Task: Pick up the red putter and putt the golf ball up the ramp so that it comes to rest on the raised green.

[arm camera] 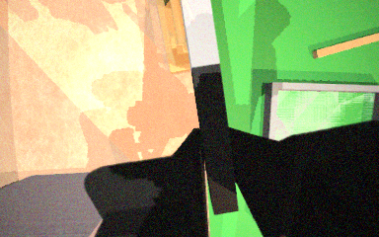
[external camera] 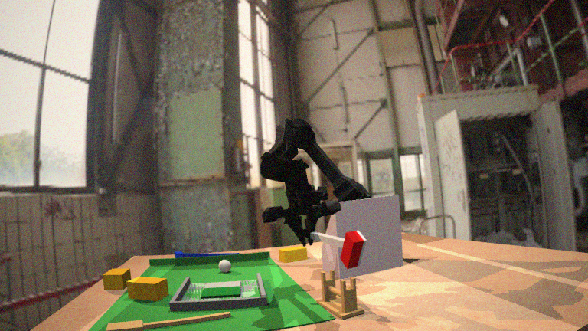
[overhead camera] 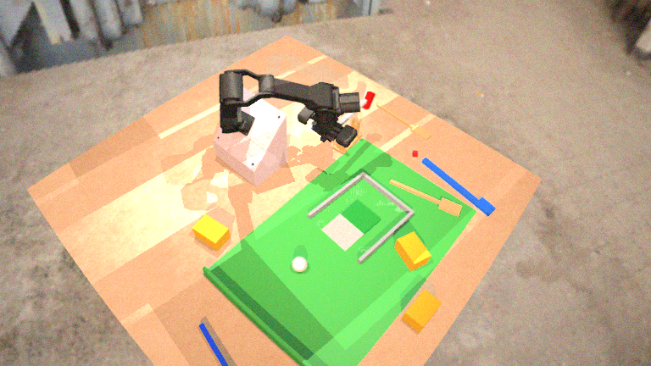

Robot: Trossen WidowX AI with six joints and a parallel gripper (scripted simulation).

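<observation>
We see the jaws (external camera: 306,235) closed on the red putter (external camera: 351,247), lifted above its wooden stand (external camera: 340,295) near the green mat's edge (overhead camera: 342,156); the golf ball (overhead camera: 299,263) rests well apart.

In the top view the hand (overhead camera: 336,132) covers nearly all of the putter (overhead camera: 367,100) but its red head, which peeks out just beyond the wrist. The wrist view is half filled by the dark fingers, with the black grip showing between them down to its end; the club's head lies past the top edge. A blue stick (overhead camera: 214,344) far from the hand is cut off by the bottom edge.
</observation>
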